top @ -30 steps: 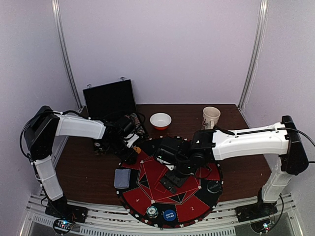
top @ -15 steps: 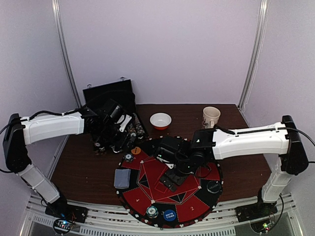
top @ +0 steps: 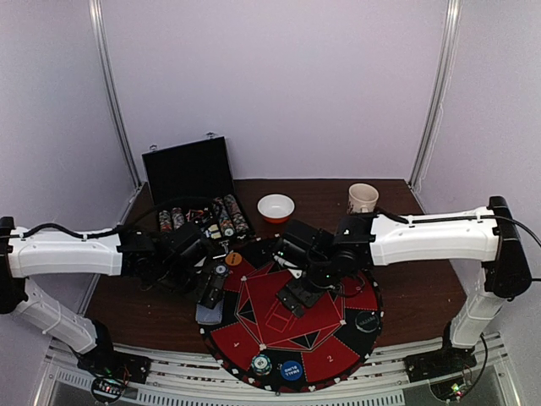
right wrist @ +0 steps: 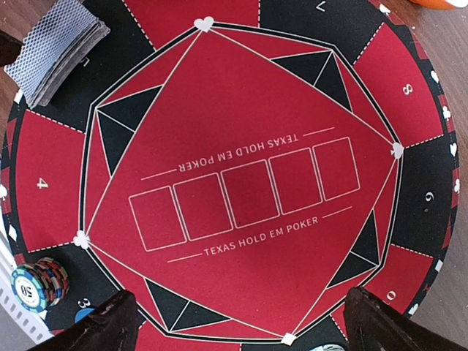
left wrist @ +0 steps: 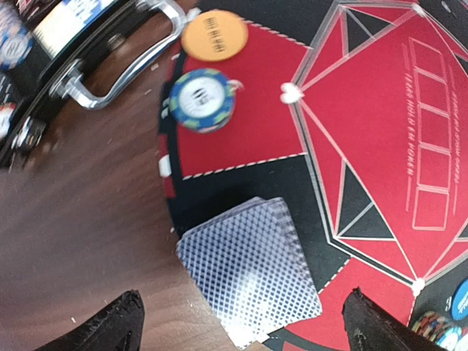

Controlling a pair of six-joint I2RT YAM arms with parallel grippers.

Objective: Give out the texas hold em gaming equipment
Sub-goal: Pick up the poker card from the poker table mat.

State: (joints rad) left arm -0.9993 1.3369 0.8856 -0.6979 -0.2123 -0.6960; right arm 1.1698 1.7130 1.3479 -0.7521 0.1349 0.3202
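Cards [left wrist: 248,281] in a grey-blue stack lie directly under the left gripper [left wrist: 245,333], between its wide-spread jaws. Right gripper [right wrist: 241,329] hangs with jaws parted above the mat's [right wrist: 241,131] middle, gripping nothing.

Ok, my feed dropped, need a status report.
Left tool open, empty, over card deck at edge of mat. Right tool open, empty, over mat centre. Deck unobstructed.

A round red-and-black fabric mat [top: 321,359] is laid on the near side of the brown wooden table [top: 144,304]. A stack of grey-blue-backed playing cards [left wrist: 248,267] is set on the mat's left edge, overlapping onto the table. On the mat behind it a blue-rimmed chip stack [left wrist: 202,99] is placed, then an orange round disc [left wrist: 213,34]. An open black hard briefcase [top: 188,173] is stood at the back left, with a white bowl [top: 275,206] and a cream mug [top: 363,200] to its right.
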